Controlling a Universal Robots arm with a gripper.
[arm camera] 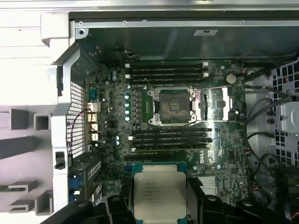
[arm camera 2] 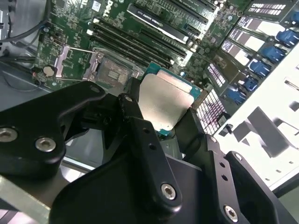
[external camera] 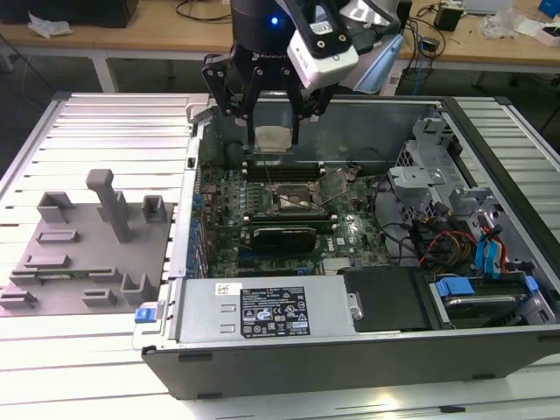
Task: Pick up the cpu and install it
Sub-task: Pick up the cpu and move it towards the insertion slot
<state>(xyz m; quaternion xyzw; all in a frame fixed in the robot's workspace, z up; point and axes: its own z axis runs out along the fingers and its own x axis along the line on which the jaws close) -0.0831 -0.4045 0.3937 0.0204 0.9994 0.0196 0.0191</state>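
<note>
The cpu [arm camera: 159, 194], a flat square chip with a silvery top and green rim, sits between my black fingers [arm camera: 114, 207], held flat with its metal top showing. My gripper [external camera: 273, 138] is shut on it and hangs above the open computer case, over the far part of the motherboard. The cpu [external camera: 273, 137] shows as a pale square between the fingers in the exterior view, and tilted as a silvery cpu [arm camera 2: 163, 102] in the second wrist view. The open socket [arm camera: 174, 106] with its raised metal frame lies on the board below, clear of the chip.
The open case [external camera: 350, 359] holds the green motherboard [external camera: 350, 232], memory slots, a power supply [external camera: 262, 311] at the front, and drive bays with cables [external camera: 455, 241] on the exterior view's right. A grey fixture plate [external camera: 87, 254] with upright pegs lies outside the case, on the exterior view's left.
</note>
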